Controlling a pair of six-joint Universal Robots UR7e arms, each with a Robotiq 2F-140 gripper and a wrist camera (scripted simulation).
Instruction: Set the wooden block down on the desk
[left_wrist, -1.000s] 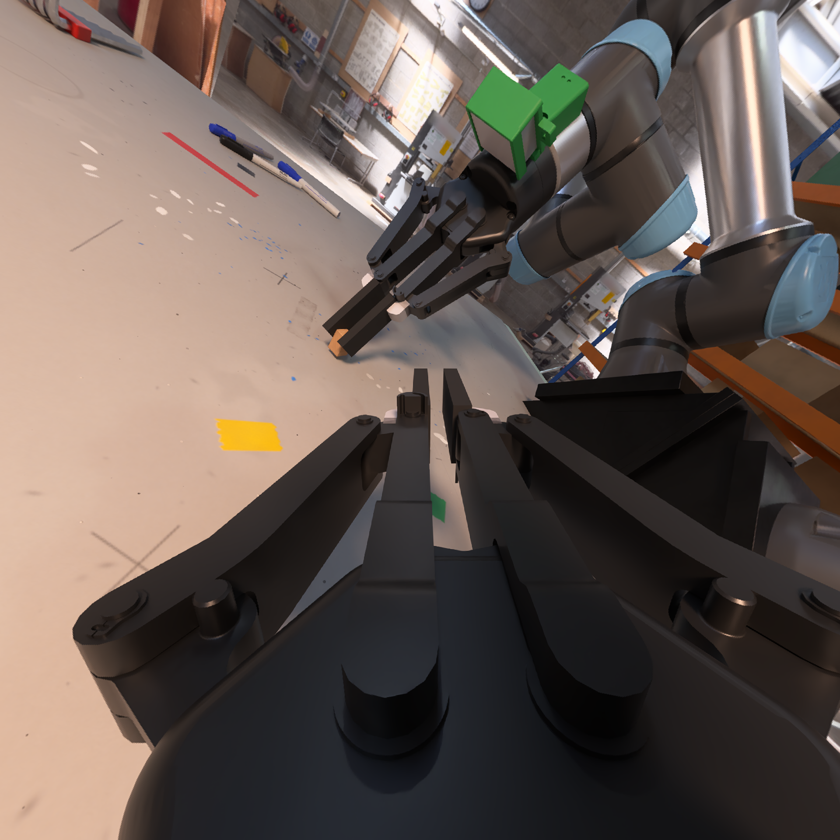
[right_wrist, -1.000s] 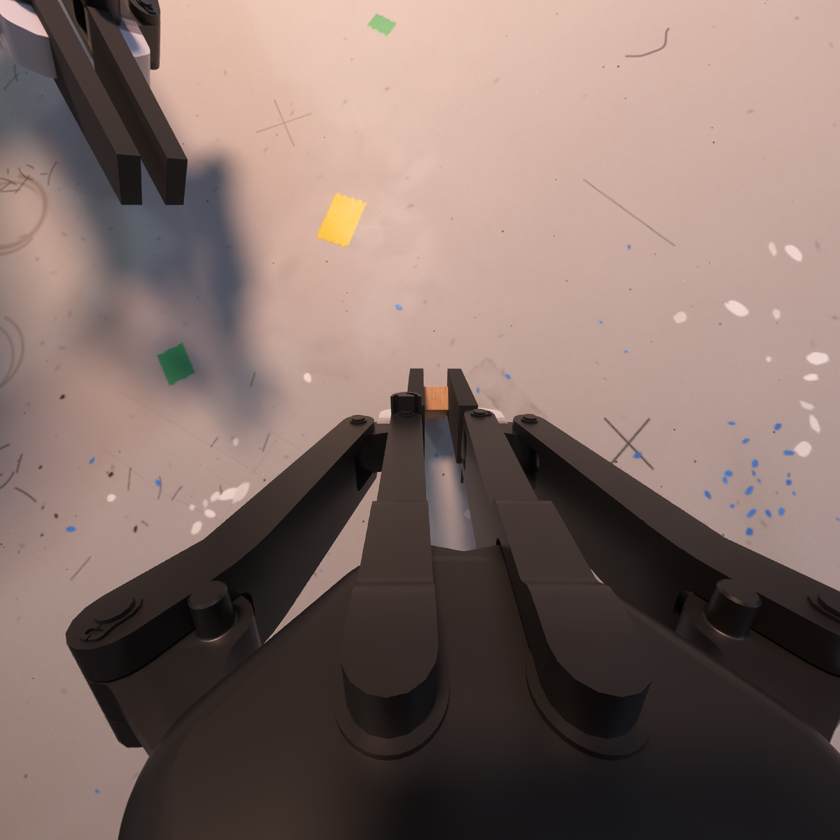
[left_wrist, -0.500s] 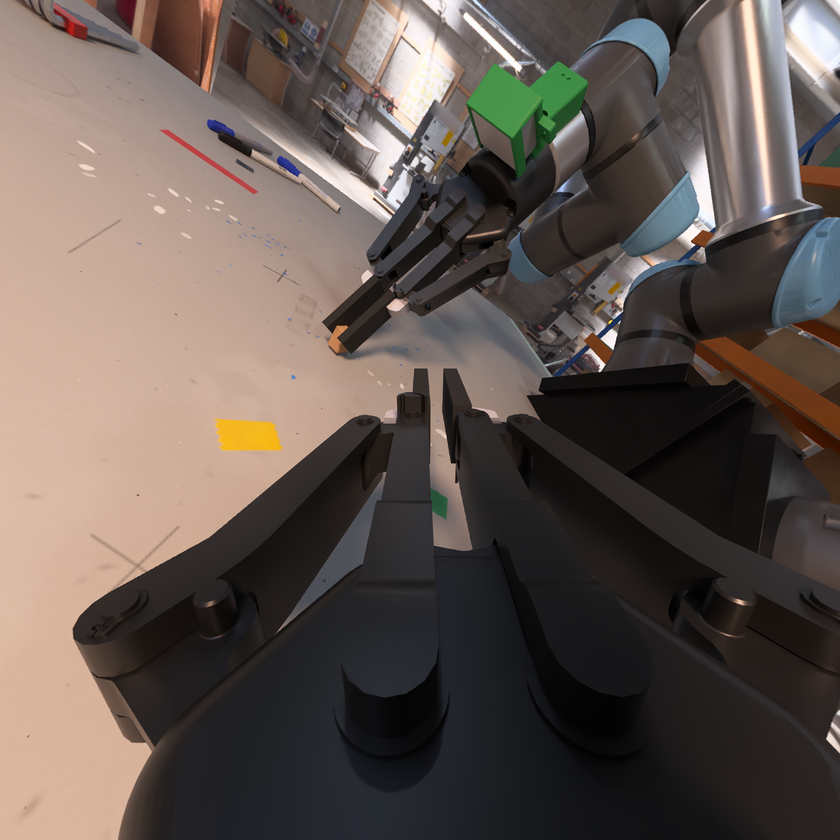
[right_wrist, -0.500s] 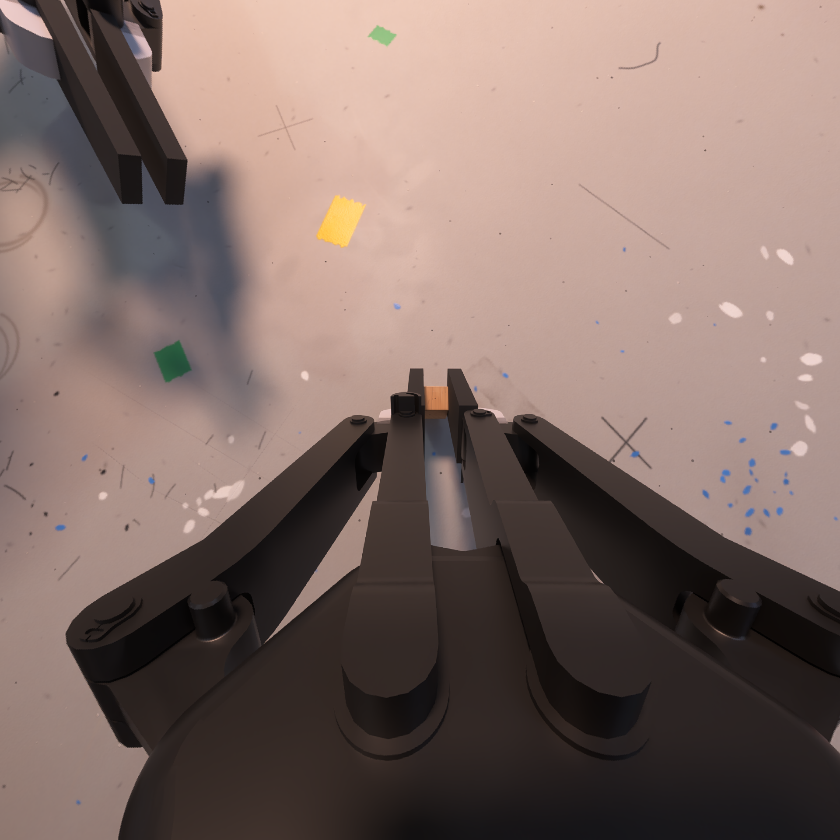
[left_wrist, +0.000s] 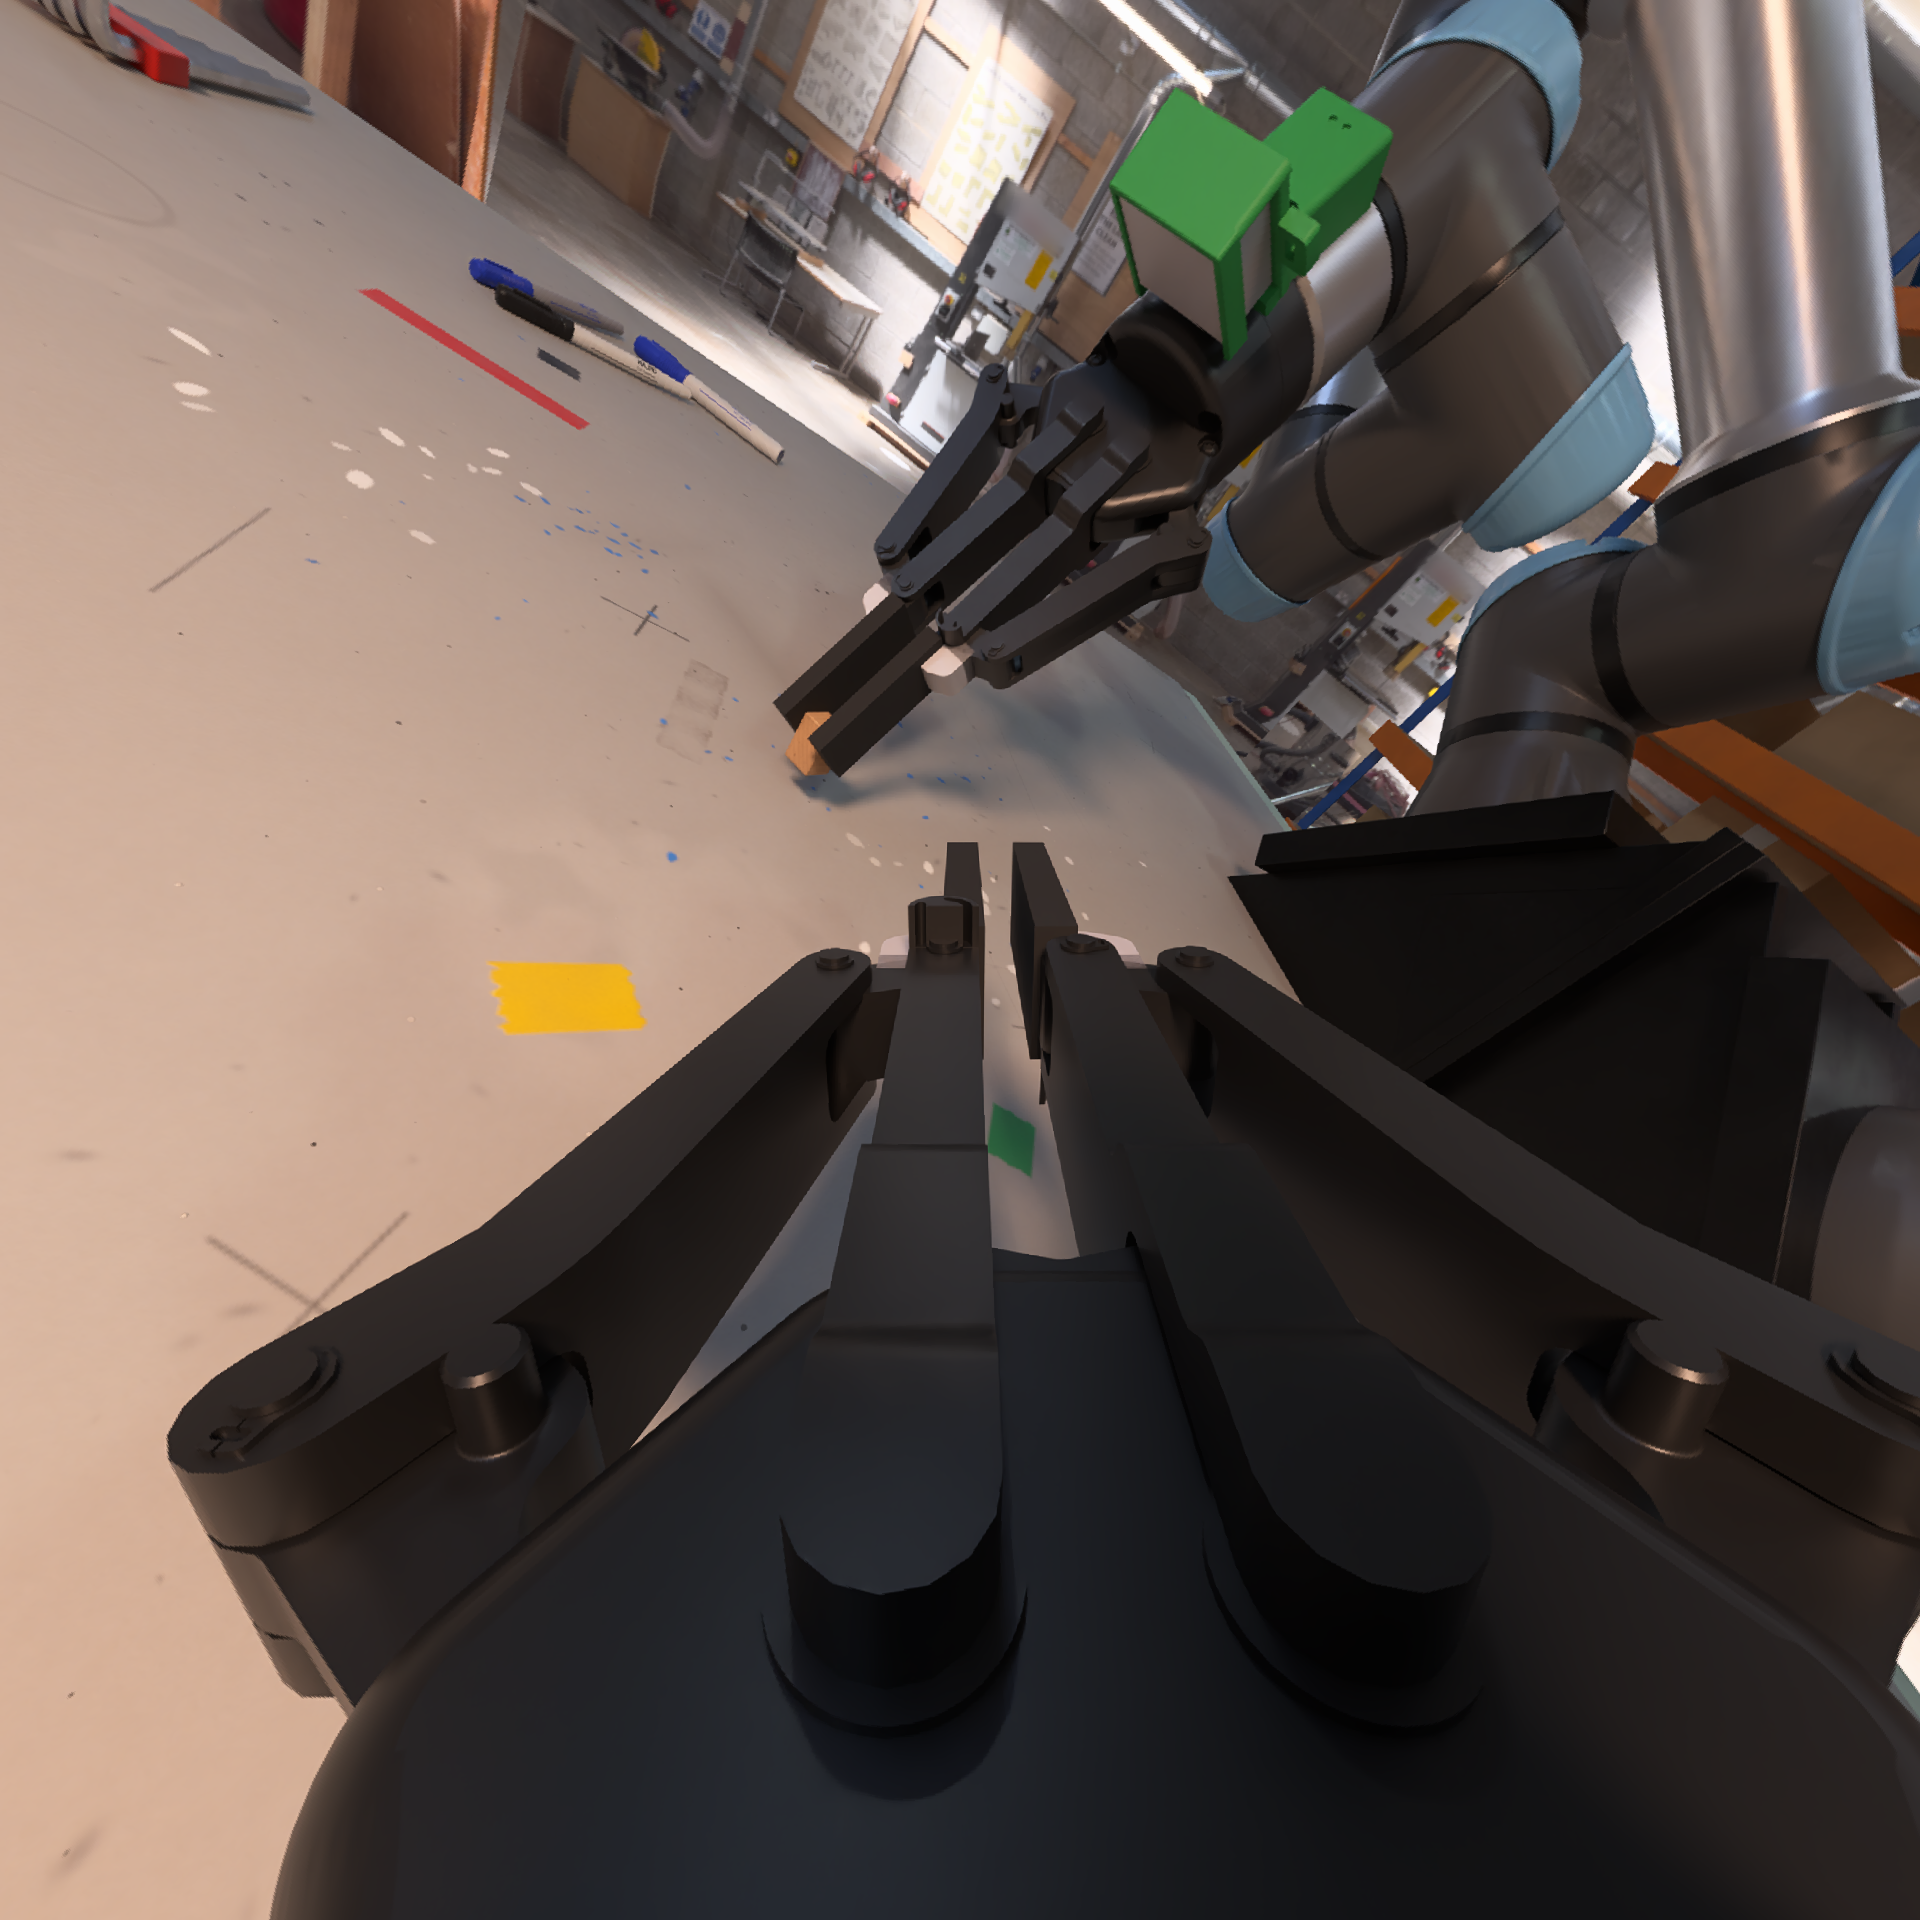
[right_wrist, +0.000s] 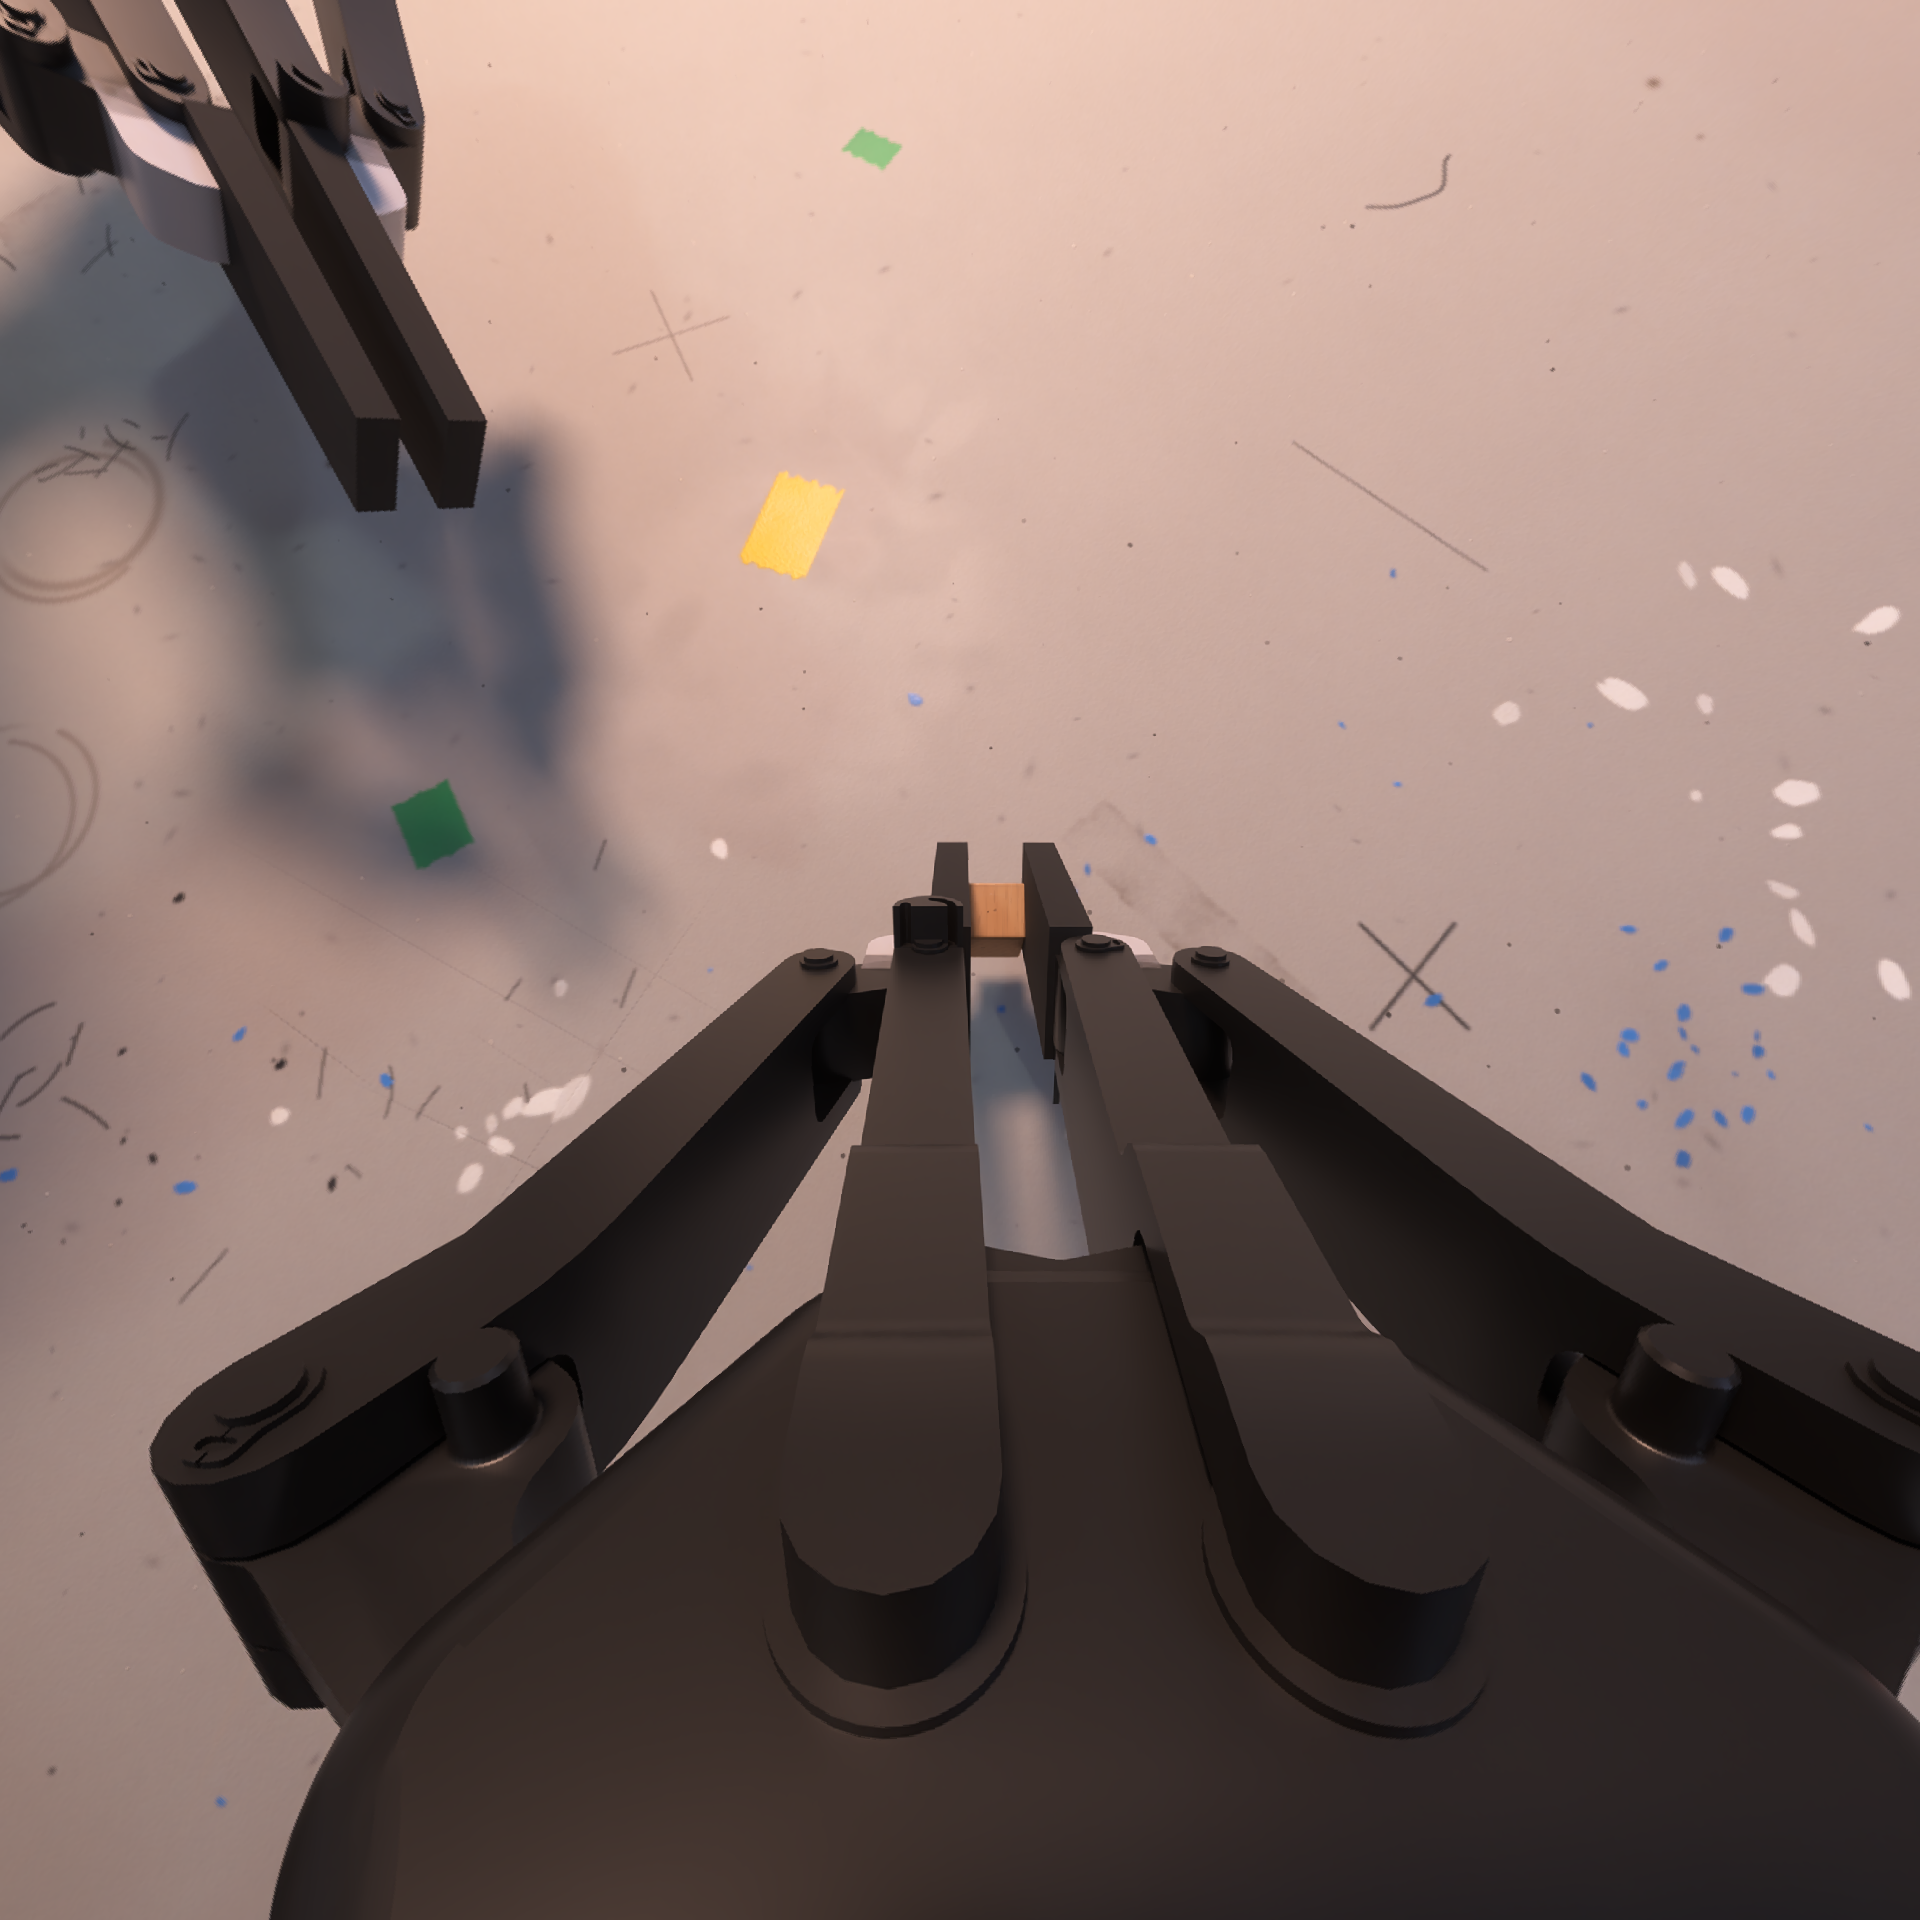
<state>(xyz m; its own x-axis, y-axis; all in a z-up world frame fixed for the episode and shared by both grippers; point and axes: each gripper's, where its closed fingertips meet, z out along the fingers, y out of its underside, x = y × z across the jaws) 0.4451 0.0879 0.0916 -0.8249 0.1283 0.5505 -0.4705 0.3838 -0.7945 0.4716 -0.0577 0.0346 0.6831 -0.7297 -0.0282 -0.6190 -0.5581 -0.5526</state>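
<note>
**A:** Looking at the right end effector (right_wrist: 995, 871): what's it got?

**B:** The wooden block (right_wrist: 997, 911). It's clamped betw. the two fingertips, one finger flat on each side, right at the tip end. Small tan cube, top face showing in the right wrist view.

**A:** Is it down on the worktop (right_wrist: 1299, 312) or not?

**B:** Can't tell for sure. From the left wrist view the block (left_wrist: 806, 744) sits at the very tip of the right end effector (left_wrist: 823, 740), which is angled steeply down, and the shadow starts just under the block. So it's either touching or a hair above.

**A:** And the left end effector (left_wrist: 995, 875)?

**B:** Fingers drawn nearly together, only a slim gap, nothing in it. It hangs over the worktop (left_wrist: 260, 831), well apart from the block. In the right wrist view it (right_wrist: 416, 473) is up in the top-left corner.

**A:** Any marks near the block?

**B:** Yellow patch (right_wrist: 792, 525) and green patch (right_wrist: 431, 824) lie betw. the two end effectors. Blue and white paint specks are scattered around the block. Some markers (left_wrist: 582, 330) and a red stripe (left_wrist: 473, 356) lie far off toward the back edge.
</note>
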